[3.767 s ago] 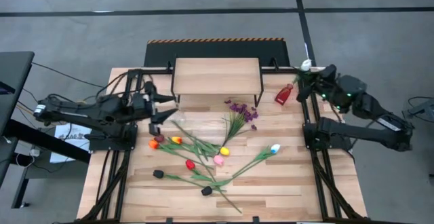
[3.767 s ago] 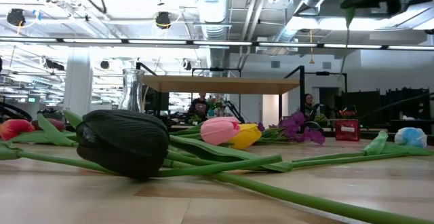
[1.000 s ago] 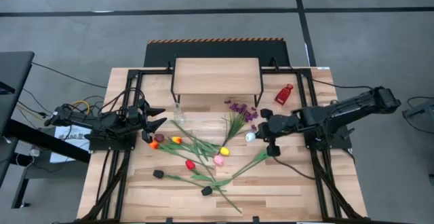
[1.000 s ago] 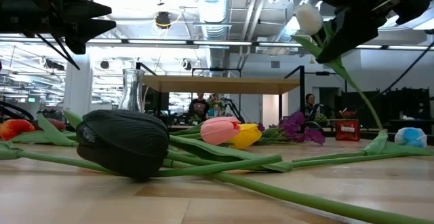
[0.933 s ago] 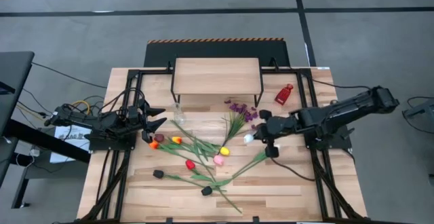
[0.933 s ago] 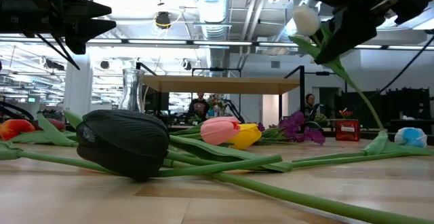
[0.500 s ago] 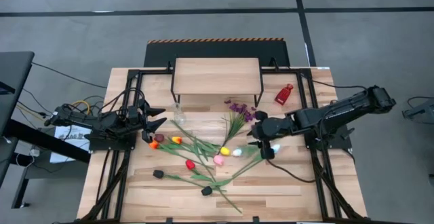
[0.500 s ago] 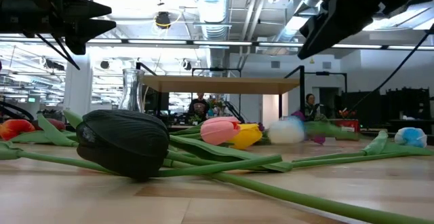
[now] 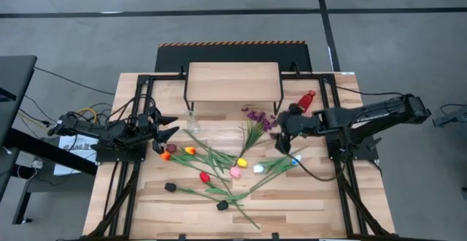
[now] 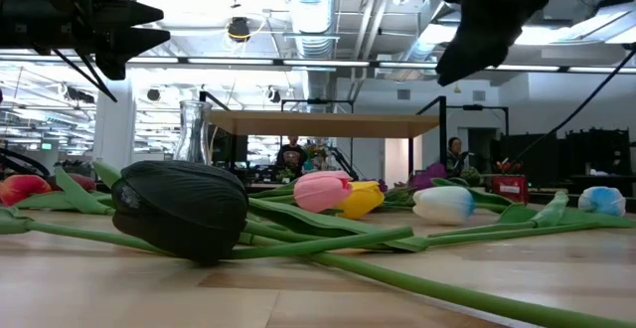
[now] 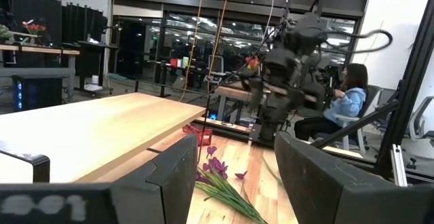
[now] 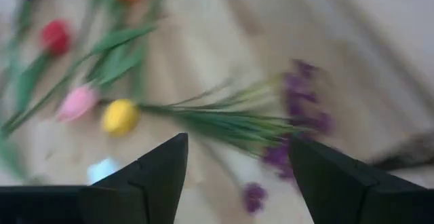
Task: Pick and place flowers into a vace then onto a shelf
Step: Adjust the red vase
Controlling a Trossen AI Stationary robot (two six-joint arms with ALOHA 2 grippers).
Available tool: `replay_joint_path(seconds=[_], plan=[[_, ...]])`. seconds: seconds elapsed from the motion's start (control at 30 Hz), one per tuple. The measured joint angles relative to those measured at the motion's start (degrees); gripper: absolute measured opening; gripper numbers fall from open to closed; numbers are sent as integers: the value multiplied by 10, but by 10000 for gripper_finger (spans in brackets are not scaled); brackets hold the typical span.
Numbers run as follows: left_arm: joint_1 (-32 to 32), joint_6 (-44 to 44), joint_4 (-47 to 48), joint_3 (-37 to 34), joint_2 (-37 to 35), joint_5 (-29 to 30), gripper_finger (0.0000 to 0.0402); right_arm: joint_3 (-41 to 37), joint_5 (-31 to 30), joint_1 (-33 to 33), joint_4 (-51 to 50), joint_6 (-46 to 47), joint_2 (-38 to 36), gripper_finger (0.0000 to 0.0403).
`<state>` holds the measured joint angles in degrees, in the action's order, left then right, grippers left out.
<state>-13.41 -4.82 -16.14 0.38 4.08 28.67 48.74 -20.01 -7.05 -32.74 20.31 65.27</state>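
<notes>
We see a table of pale wooden slats with a smooth, faintly satin finish. The shelf has a light wood board, matt and even, on thin black metal legs. The flowers look like plastic or rubbery foam: the black head is matt and finely ribbed, the pink and yellow heads smooth. The vase is clear, glossy glass. Both arms look matt black.

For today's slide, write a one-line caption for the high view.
Right end effector open above scattered flowers on the table; left end effector waits beside the glass vase.
</notes>
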Motion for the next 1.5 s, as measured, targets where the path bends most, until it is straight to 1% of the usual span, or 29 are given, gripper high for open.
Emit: replay_joint_path(seconds=[0.07,0.13,0.27,0.4,0.47,0.57,0.7,0.87,0.97,1.17,1.4,1.5], plan=[[0,-1,0,0,0,0,187,20,-24,18,-46,40,-9,242],[0,-3,0,0,0,0,187,40,-31,42,-90,80,-19,237],[0,-14,-5,0,0,0,187,74,-28,104,-157,141,-34,224],[0,-27,-9,4,0,-3,187,101,-26,180,-220,174,-39,212],[0,-30,-6,6,0,-17,187,110,-21,224,-249,188,-39,208],[0,-34,-27,8,0,-37,187,121,14,300,-270,201,-38,206],[0,-32,-53,8,0,-43,187,123,88,393,-265,203,-34,206],[0,5,-82,10,0,-44,187,124,148,478,-266,190,-6,210],[0,31,-82,10,0,-44,187,124,161,512,-266,178,21,211],[0,70,-79,11,0,-43,187,124,165,562,-269,217,86,208],[0,67,-59,11,0,-43,187,123,179,604,-270,283,168,209],[0,54,-53,11,0,-43,187,123,204,614,-271,299,202,204]])
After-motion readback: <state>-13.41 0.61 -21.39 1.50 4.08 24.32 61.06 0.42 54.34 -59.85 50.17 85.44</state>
